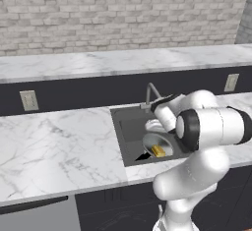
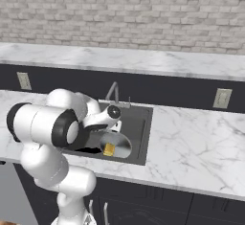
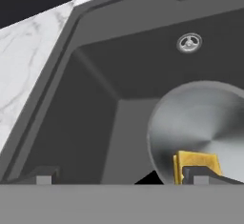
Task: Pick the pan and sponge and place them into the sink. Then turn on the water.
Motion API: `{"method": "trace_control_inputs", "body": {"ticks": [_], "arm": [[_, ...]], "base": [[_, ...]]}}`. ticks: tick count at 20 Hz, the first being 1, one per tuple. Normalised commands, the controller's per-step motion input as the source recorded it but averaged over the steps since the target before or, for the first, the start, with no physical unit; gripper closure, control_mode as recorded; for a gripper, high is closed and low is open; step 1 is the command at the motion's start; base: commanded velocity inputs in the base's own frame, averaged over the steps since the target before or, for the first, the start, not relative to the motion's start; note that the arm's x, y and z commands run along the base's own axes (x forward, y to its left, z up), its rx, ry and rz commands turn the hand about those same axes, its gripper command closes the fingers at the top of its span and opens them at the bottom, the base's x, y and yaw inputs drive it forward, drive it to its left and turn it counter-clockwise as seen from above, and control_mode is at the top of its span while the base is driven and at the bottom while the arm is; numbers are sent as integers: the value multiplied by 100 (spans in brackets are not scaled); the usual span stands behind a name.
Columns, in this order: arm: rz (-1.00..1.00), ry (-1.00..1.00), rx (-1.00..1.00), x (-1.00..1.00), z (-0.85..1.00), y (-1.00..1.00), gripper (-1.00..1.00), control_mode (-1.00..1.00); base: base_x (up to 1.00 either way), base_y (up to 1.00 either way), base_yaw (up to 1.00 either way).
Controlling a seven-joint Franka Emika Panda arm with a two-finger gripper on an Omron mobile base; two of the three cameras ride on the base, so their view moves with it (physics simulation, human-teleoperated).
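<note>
Sink: one dark grey square basin (image 1: pixel 129 131) is sitting sunk into the marble surface (image 1: pixel 54 146), holding the pan and the sponge
Pan: one round silver pan (image 3: pixel 205 123) is lying flat on the sink floor, toward the front of the basin; in the left base view it (image 1: pixel 156 144) is showing partly behind the arm
Pan handle: a thin black piece (image 3: pixel 147 178) is sticking out from the pan's edge along the sink floor
Sponge: one small yellow block (image 3: pixel 196 163) is resting inside the pan, near its front rim; it is also showing as a yellow patch in both base views (image 2: pixel 109 149)
Drain: one round silver drain (image 3: pixel 189 42) is sitting in the sink floor, apart from the pan
Faucet: one slim grey arched faucet (image 2: pixel 113 91) is rising at the back edge of the sink
Claw: the claw (image 3: pixel 119 179) is hanging over the sink with its two tips spread wide and holding nothing; one tip is standing in front of the sponge
Outlets: two wall outlets are showing on the dark panel behind the surface, one on the left (image 1: pixel 29 100) and one on the right (image 1: pixel 231 82)
Count: one sink, one pan, one sponge, one faucet, one drain, two outlets
</note>
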Motion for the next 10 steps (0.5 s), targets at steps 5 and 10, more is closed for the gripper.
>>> {"method": "trace_control_inputs", "body": {"ticks": [5, 10], "arm": [[-3, -10, 4, -26, 28, -19, -100, -100], [-3, -6, 2, -28, 23, -21, -100, -100]], "base": [[0, 0, 0], [0, 0, 0]]}}
